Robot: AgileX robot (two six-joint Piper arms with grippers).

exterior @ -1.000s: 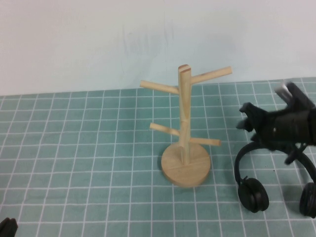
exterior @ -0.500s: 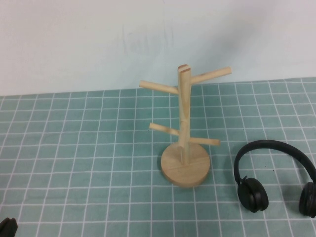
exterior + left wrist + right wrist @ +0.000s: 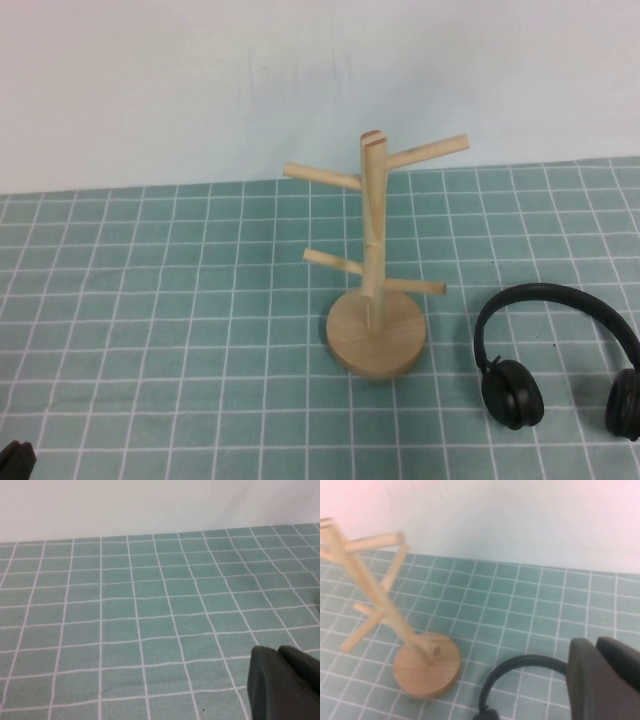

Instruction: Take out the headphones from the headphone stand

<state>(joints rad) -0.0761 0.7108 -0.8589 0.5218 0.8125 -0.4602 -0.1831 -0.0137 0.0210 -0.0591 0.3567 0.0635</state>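
The black headphones (image 3: 555,296) lie flat on the green grid cloth to the right of the wooden headphone stand (image 3: 373,250), apart from it. The stand's pegs are bare. In the right wrist view the stand (image 3: 379,597) shows with the headband (image 3: 520,664) beside its base. My right gripper (image 3: 595,642) is shut and empty, above the near side of the headband, and is out of the high view. My left gripper (image 3: 275,650) is shut and empty over bare cloth. Only a black bit of it (image 3: 15,462) shows at the near left corner of the high view.
The green cloth with white grid lines (image 3: 180,330) covers the table. A pale wall (image 3: 200,80) rises behind its far edge.
One second ago my right gripper was over the headband at the right. It has pulled back out of the high view, leaving the headphones on the cloth. The left arm has not moved.
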